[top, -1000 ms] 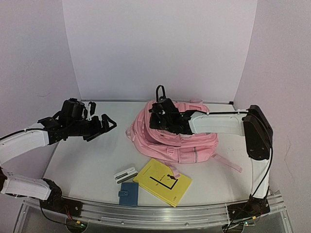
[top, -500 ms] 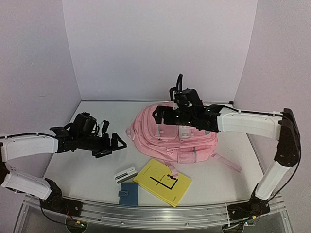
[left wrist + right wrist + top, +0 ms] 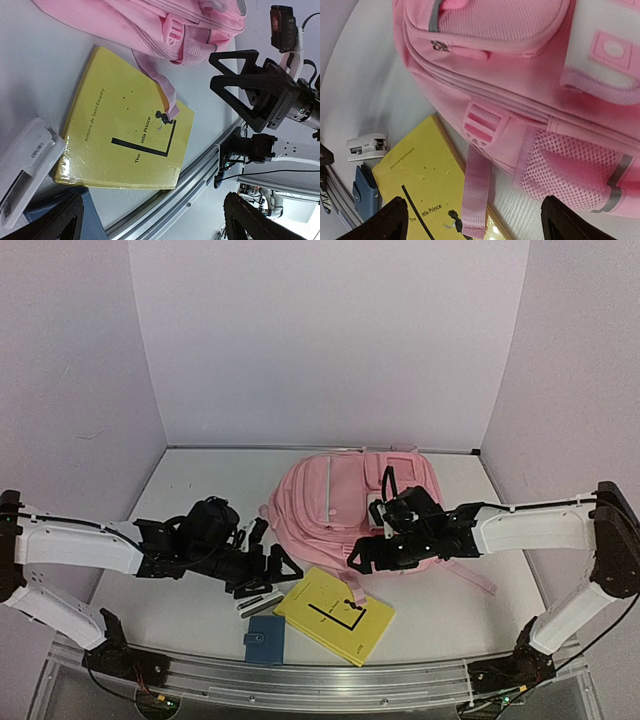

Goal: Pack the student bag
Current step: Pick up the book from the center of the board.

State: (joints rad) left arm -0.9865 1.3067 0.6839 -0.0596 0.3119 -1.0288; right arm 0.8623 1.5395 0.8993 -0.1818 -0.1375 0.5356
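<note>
The pink student bag lies flat on the table, front pockets up. One pink strap trails from its near edge onto a yellow book. My right gripper hangs open over the bag's near edge, above that strap and holding nothing. Low over the table left of the book, my left gripper is open and empty, with a white stapler-like case just in front of it. The book fills the left wrist view, and the bag is beyond it.
A small blue wallet lies by the front rail, left of the book's near corner. The white case sits just behind the wallet. Walls close the back and sides.
My right gripper has opened, left the top of the bag and swung down to its near edge; the bag has settled flat. My left arm has moved right and down toward the book.
</note>
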